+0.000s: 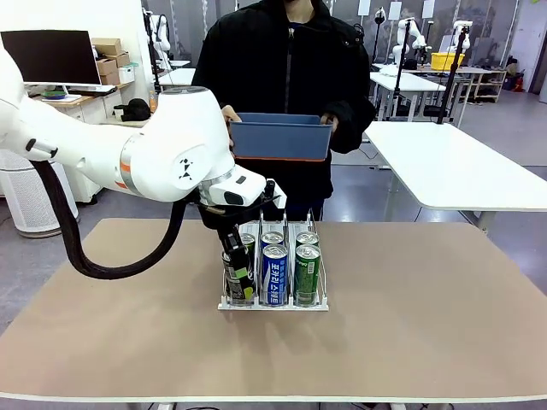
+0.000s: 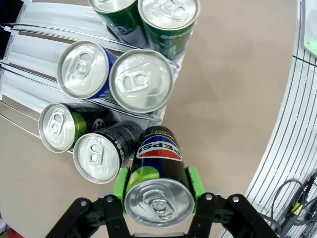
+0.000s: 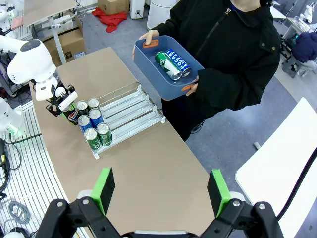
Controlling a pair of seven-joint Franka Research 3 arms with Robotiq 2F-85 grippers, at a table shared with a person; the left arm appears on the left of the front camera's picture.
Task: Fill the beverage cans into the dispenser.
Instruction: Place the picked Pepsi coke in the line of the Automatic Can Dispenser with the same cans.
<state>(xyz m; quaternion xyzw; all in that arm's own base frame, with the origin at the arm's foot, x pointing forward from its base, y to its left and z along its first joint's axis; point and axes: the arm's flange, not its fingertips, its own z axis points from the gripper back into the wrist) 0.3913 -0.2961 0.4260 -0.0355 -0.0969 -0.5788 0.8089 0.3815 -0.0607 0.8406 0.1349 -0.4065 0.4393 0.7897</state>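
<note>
Black can mid-placement: clamped it in the left gripper just beside the front cans of the dispenser, lower centre of the front frame, held the right gripper spread and empty; next probably needed pushing straight back into the left lane.

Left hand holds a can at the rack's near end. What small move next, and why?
Probably keep the Pepsi can low and push it back into the left lane against the black cans. The left hand is shut on it, upright, just off the near end, where every lane already holds two cans, which can slide back to make room.
</note>
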